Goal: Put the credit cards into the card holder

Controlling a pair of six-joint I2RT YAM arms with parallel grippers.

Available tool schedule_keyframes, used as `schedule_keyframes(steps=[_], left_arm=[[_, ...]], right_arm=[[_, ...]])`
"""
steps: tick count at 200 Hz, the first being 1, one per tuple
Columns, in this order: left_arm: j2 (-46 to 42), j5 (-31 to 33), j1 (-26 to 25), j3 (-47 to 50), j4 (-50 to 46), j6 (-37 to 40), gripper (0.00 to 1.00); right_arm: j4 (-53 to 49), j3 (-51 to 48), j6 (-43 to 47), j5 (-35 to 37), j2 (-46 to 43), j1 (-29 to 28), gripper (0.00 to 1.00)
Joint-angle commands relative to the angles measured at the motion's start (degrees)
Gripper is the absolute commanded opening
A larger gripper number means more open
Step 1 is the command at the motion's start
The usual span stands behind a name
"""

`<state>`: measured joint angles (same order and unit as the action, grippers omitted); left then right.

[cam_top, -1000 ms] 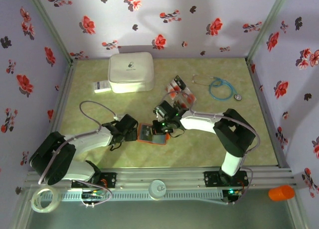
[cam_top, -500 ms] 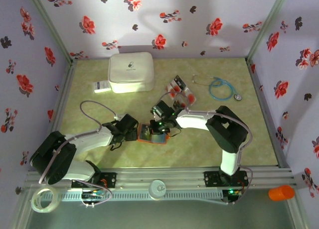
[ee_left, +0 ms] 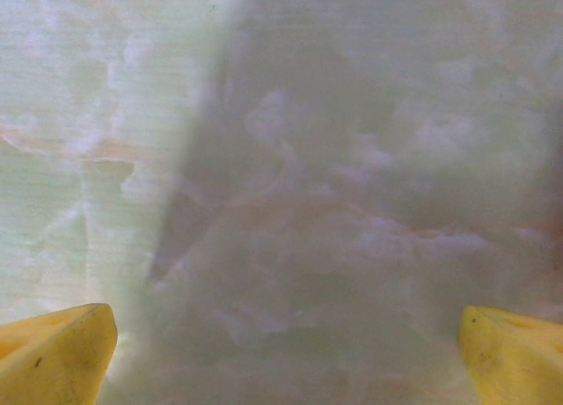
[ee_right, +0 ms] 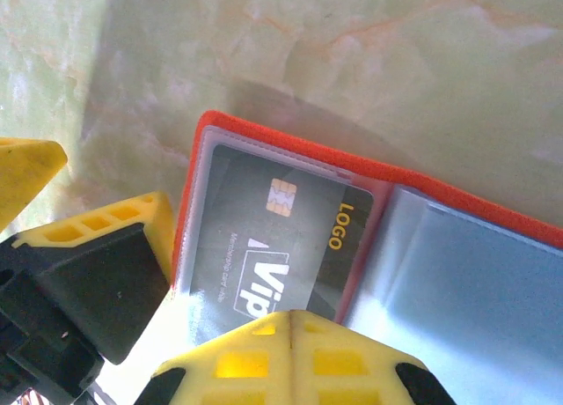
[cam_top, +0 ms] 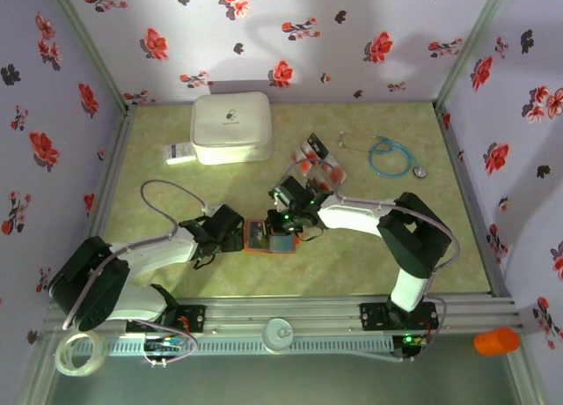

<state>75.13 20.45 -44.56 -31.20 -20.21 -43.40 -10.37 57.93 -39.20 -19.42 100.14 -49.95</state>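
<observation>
Right hand (ee_right: 290, 327), closed, shifted slightly over glossy dark rectangular credit card (ee_right: 255, 246).

Green table (cam_top: 352, 257), white case (cam_top: 231, 128), label (cam_top: 179, 153), stethoscope (cam_top: 371, 157), credit cards (cam_top: 317, 163), open card holder (cam_top: 259, 239)

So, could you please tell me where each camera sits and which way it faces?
Top external: fixed above and behind the bases, looking down on the green marbled table and small orange-red card holder; left arm and right arm show.
Left wrist: on that wrist, close over bare table; yellow jaws wide apart at the bottom corners.
Right wrist: on that wrist, over the open card holder holding a dark grey credit card; shut yellow jaws below.
Shared: top and right wrist both show the card holder.
</observation>
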Motion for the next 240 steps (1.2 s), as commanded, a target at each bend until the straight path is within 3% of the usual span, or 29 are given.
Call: schedule_keyframes(steps=[1, 210, 240], left_arm=[[-1.6, 0.1, -0.4, 0.4, -0.9, -1.4, 1.00], [2.3, 0.0, -4.1, 1.9, 1.7, -4.1, 1.00], [1.1, 2.3, -4.1, 1.3, -0.8, -5.1, 1.00]], right_arm=[[0.6, -1.7, -1.4, 1.5, -1.2, 0.2, 0.00], [-0.2, 2.6, -0.4, -0.9, 5.6, -0.5, 0.00], [-0.6, 2.1, 0.0, -0.4, 4.9, -0.6, 0.00]])
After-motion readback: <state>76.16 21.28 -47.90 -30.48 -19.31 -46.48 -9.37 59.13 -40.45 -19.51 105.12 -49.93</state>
